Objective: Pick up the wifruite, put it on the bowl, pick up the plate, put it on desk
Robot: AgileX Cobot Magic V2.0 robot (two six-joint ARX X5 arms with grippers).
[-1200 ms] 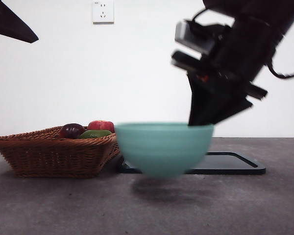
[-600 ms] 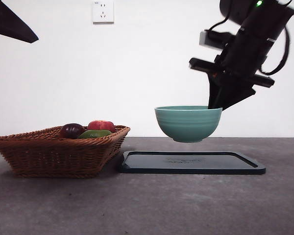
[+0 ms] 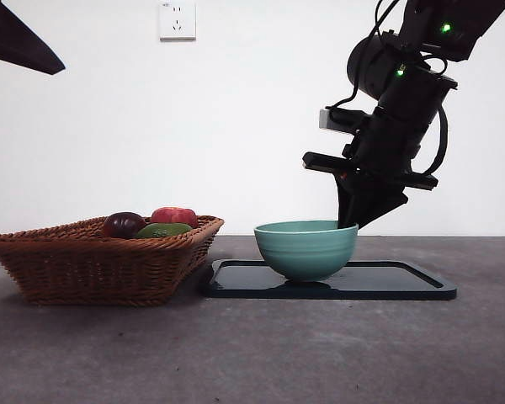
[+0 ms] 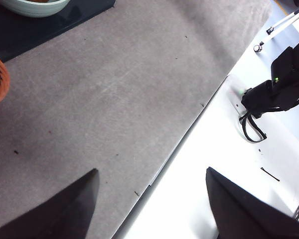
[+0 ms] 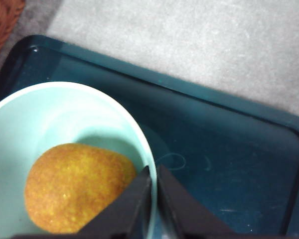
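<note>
Front view: wicker basket (image 3: 93,268) beside tray (image 3: 404,282).

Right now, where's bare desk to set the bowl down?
Free: the wide desk strip in front of the basket and tray, and the stretch to the tray's right. Crowded: the tray's left half, where the bowl sits with the right pincer shut on its rim, and the narrow gap between basket and tray. Left pincer waits open.

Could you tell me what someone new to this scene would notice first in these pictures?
The right gripper, jaws pinched on the rim of the teal bowl, which sits on the glossy black tray with an orange-brown fruit inside. Beside the tray stands a wicker basket of fruit.
</note>
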